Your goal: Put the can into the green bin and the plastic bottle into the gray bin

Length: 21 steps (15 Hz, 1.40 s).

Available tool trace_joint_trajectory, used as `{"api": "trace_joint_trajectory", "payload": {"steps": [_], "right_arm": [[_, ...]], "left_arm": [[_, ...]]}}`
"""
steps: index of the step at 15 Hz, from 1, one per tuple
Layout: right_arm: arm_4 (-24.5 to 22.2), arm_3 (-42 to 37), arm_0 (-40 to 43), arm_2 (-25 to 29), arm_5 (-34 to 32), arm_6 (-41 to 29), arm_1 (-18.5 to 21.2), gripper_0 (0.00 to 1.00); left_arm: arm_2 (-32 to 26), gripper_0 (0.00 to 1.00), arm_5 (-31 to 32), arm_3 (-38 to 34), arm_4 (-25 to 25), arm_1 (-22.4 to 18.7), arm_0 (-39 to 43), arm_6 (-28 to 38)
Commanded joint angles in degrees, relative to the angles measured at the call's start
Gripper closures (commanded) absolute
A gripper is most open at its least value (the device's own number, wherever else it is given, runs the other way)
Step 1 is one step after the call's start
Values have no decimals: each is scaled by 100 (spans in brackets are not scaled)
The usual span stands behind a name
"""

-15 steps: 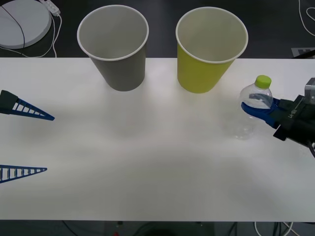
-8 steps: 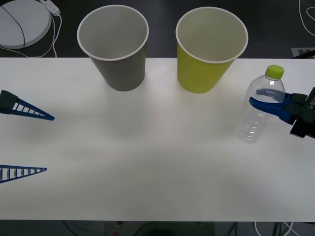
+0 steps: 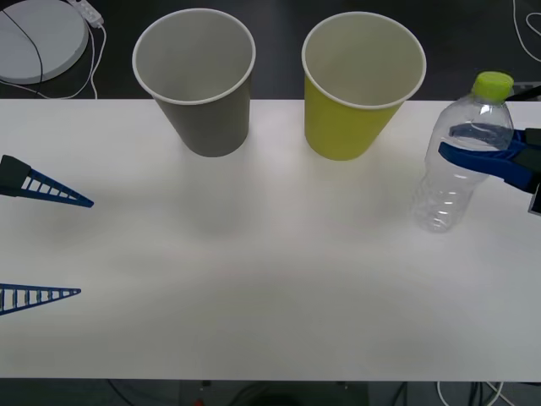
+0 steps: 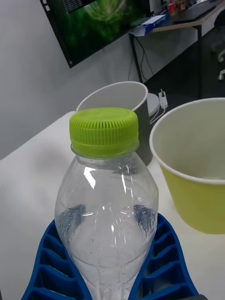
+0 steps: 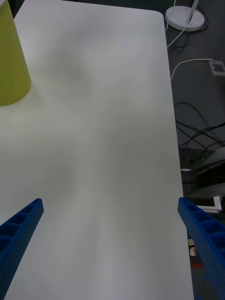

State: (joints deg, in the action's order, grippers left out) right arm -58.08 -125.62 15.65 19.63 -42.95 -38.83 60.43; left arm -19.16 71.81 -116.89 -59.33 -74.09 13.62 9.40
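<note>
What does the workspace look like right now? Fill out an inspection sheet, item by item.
Surface: white table, bare in the middle.
Job's things: gray bin and green bin upright side by side at the far edge, nothing seen inside either; plastic bottle upright, green cap on, at the table's right end. No can seen.
Clutter: nothing seen on the table.
Grippers: right gripper shut on the bottle's upper body; left gripper open above the table's left edge, holding nothing.
Cables: white cord beyond the far left corner.
Surroundings: round white base on dark floor.
</note>
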Motion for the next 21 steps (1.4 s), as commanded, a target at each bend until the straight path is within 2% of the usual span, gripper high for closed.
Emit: {"api": "trace_joint_trajectory", "payload": {"steps": [1,8,11,14,16,19,21], "right_arm": [[95,-226,-9,287,-3,-125,197,100],[464,-287,-185,682,-3,-424,812,100],[447,-147,-554,656,-3,-978,1234,100],[306,3,-1310,251,-20,-1514,1577,100],[-19,187,-2004,-118,-222,-1962,1718,100],[-555,530,-3226,-654,-899,-2727,1683,100],[-617,926,-4140,-1146,-1426,-2920,1630,100]], "left_arm": [[0,0,0,0,0,0,0,0],[0,0,0,0,0,0,0,0],[0,0,0,0,0,0,0,0],[0,0,0,0,0,0,0,0],[0,0,0,0,0,0,0,0],[0,0,0,0,0,0,0,0],[0,0,0,0,0,0,0,0]]}}
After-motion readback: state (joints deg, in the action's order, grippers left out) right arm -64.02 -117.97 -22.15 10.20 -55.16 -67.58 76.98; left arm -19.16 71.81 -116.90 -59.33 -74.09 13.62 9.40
